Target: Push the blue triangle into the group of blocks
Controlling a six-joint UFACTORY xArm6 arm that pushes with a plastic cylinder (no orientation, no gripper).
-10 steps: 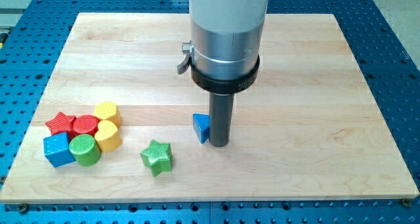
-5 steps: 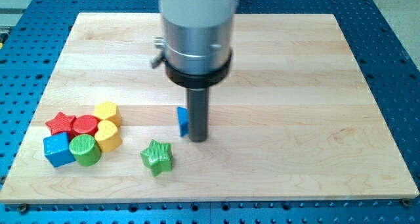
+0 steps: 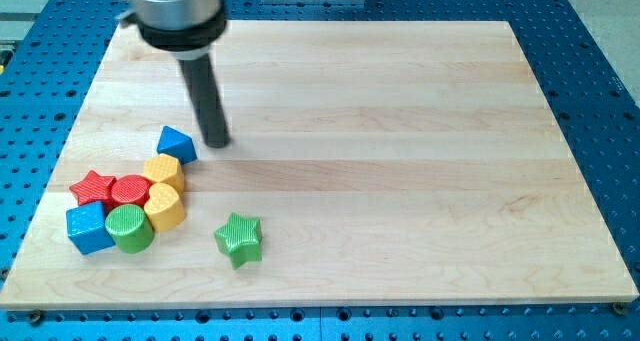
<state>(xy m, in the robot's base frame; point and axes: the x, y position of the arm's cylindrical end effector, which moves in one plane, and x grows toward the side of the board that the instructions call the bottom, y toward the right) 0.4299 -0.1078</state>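
Note:
The blue triangle [image 3: 175, 143] lies at the view's left, touching the top edge of the upper yellow block [image 3: 162, 170] of the group. The group holds a red star [image 3: 92, 189], a red round block [image 3: 129, 191], a second yellow block [image 3: 165, 208], a blue cube [image 3: 88, 227] and a green cylinder [image 3: 129, 227]. My tip [image 3: 216, 142] rests on the board just right of the blue triangle, a small gap apart from it.
A green star [image 3: 239, 238] lies alone to the lower right of the group. The wooden board [image 3: 420, 181] sits on a blue perforated table. The arm's body reaches in from the view's top left.
My tip has swept left and up across the board, pushing the blue triangle from the middle to the top of the group. The other blocks have not moved.

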